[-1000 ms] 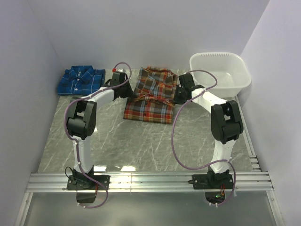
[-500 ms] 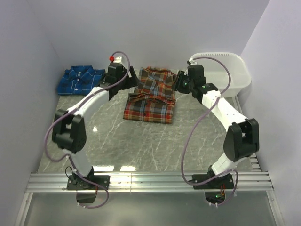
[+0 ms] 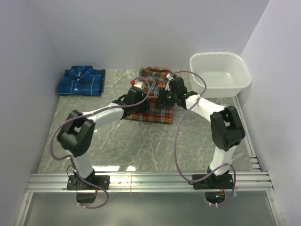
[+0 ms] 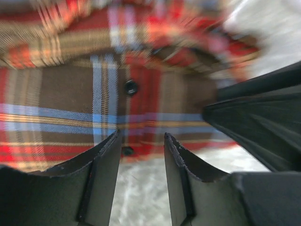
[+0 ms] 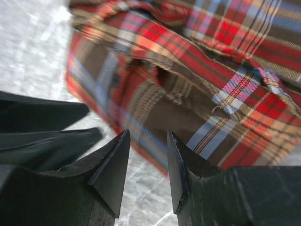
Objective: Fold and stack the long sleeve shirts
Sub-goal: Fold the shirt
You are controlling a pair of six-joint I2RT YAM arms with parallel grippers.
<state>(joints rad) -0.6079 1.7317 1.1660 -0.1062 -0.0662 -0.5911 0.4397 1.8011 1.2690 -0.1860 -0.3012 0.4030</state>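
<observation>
The red-orange plaid shirt (image 3: 151, 114) lies folded on the marble table (image 3: 141, 141), its collar toward the back wall. Both grippers hover close together over its middle. My left gripper (image 3: 146, 95) is open, and the table shows between its fingers, with the shirt's edge and buttons (image 4: 130, 87) just ahead of the left gripper (image 4: 141, 141). My right gripper (image 3: 162, 97) is open too, with the right gripper (image 5: 148, 139) empty above the shirt's hem (image 5: 141, 141). The blue plaid shirt (image 3: 81, 81) lies folded at the back left, apart from both arms.
A white plastic tub (image 3: 220, 73) stands at the back right corner. The left gripper's dark fingers (image 5: 42, 127) show close beside the right one. Walls enclose the table at the back and on both sides.
Both arms left the red shirt's two sides, rose toward its collar end with jaws opening, then came down and inward. They now meet over the shirt's middle.
</observation>
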